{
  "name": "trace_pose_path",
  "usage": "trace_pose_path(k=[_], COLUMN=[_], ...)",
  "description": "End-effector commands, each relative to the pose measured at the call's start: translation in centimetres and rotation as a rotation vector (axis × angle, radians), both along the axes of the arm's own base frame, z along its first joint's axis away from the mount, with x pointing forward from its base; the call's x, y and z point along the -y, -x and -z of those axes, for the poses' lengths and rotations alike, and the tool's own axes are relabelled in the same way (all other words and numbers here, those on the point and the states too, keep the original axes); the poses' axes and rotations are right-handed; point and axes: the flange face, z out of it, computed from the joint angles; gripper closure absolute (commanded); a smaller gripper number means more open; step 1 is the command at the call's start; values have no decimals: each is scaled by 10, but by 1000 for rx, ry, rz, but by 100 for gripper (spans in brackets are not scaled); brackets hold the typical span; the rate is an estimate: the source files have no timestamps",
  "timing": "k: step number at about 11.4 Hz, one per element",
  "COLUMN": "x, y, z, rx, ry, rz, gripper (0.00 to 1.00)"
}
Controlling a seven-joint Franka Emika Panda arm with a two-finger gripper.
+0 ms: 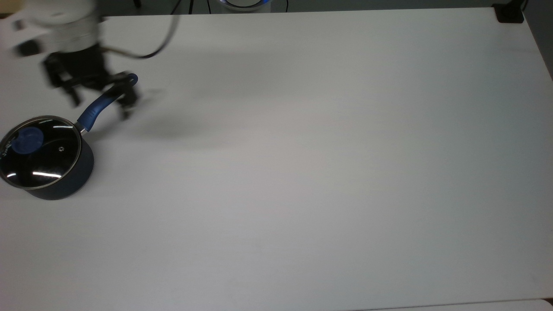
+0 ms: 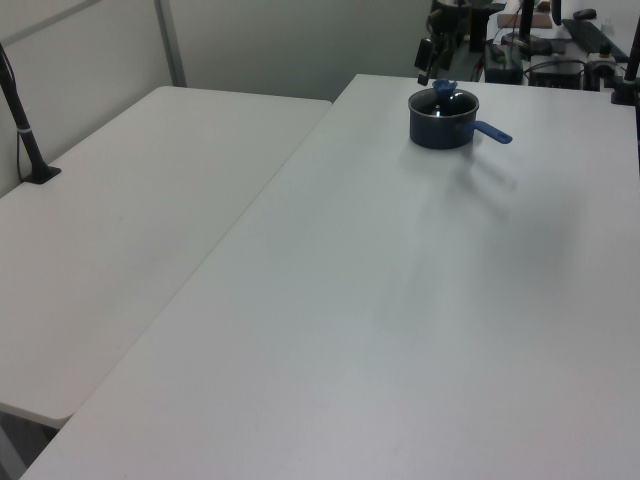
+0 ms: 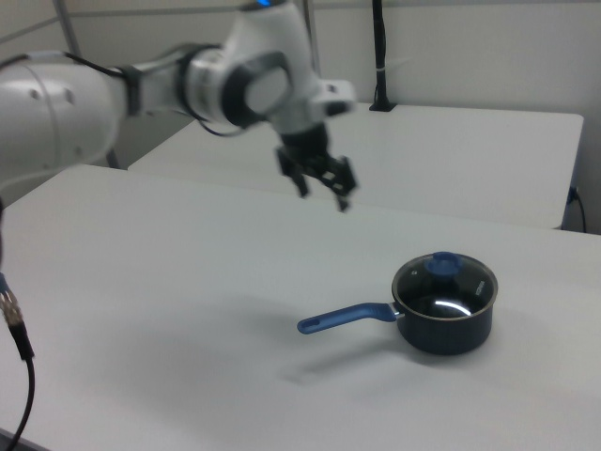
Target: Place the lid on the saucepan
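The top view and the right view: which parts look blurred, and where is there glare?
In the top view the tool and arm are smeared by motion, while the saucepan stays sharp; white streaks of glare lie on the lid. In the right view the tool is also blurred, and a bright arc of glare sits on the lid.

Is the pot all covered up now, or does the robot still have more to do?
Looks done: the lid sits flat on the saucepan, its rim lined up all round. Nothing is in hand: the claw is open, empty, and up in the air away from the pot. Nothing seems left.
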Motion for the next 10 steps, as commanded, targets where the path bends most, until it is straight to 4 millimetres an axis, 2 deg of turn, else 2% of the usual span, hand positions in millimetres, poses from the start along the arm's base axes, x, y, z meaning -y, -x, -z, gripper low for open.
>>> trace_pose_path(k=[1, 4, 5, 7, 10], x=[-106, -187, -201, -209, -203], y=[47, 103, 112, 122, 118], z=[-35, -57, -56, -54, -57], rx=[-110, -218, -231, -229, -205], ry=[12, 18, 21, 20, 9], rz=[-8, -124, -151, -168, -158], gripper=[0, 0, 0, 0, 0])
